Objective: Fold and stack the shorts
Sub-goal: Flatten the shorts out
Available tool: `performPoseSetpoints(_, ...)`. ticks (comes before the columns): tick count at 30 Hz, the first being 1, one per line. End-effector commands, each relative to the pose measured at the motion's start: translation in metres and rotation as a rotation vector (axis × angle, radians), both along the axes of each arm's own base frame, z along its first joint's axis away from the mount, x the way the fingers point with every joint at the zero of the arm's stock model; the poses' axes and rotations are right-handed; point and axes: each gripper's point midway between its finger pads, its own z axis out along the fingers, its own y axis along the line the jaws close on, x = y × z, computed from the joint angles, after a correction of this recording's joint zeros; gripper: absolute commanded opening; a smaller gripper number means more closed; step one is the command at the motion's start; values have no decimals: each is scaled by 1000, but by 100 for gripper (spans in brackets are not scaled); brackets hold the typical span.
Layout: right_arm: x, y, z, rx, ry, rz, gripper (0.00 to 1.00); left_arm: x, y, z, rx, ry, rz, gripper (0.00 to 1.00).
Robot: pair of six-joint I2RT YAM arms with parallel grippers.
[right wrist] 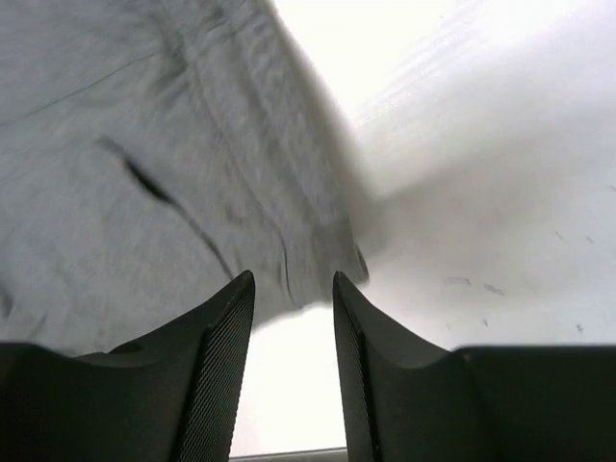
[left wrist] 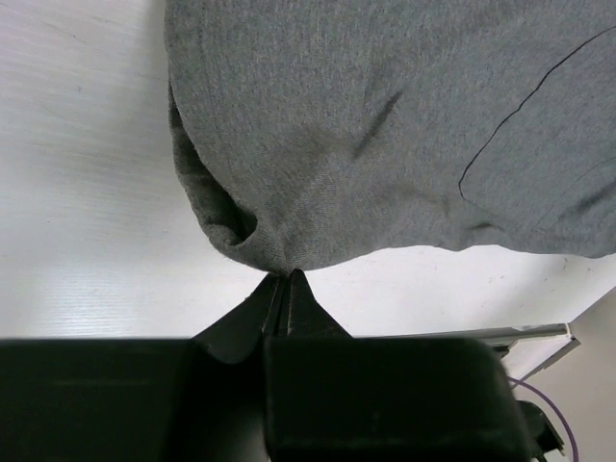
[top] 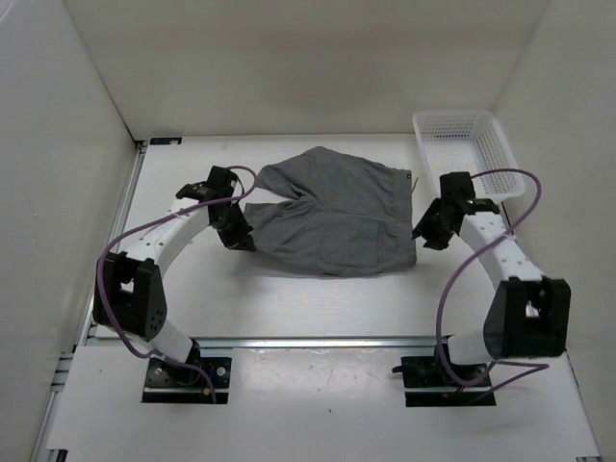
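Note:
The grey shorts [top: 332,217] lie spread on the white table, legs toward the left, waistband toward the right. My left gripper [top: 236,237] is at the near left leg hem. In the left wrist view its jaws [left wrist: 286,274] are pressed together and pinch the hem of the shorts [left wrist: 385,125]. My right gripper [top: 429,231] is at the near right corner of the shorts. In the right wrist view it [right wrist: 294,289] is open and holds nothing; the corner of the shorts [right wrist: 144,173] lies just ahead of the fingertips.
A white mesh basket [top: 462,146] stands at the back right, just behind the right arm. White walls close in the table on the left, back and right. A metal rail [top: 318,340] runs along the table's near edge.

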Motion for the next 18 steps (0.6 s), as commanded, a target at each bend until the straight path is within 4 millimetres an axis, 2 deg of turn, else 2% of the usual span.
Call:
performPoseSetpoints(1,-22,-8,5,-41,-27,22,44,6,-3,12,2,-43,-9,10)
performPoseSetpoints(4,-28,-7,-10,-46,17,50,54,5,-6,9,5,-33,-18,10)
performPoseSetpoints(7,-20,1,-26,-13,41,93,68,1,-8,9,7,-24,-27,10)
performPoseSetpoints(10,-5,9,-37,20,44,127,73,1,-8,9,7,-24,-27,10)
performPoseSetpoints(13,3,13,-45,41,38,136,56,1,-9,11,13,-37,-33,10)
performPoseSetpoints(14,8,15,-42,49,20,140,33,1,-9,15,8,-45,-24,10)
performPoseSetpoints(17,8,15,-38,46,5,149,6,-2,-9,12,10,-36,-24,10)
performPoseSetpoints(18,9,18,-33,46,-8,160,2,-1,-7,14,16,-48,-21,10)
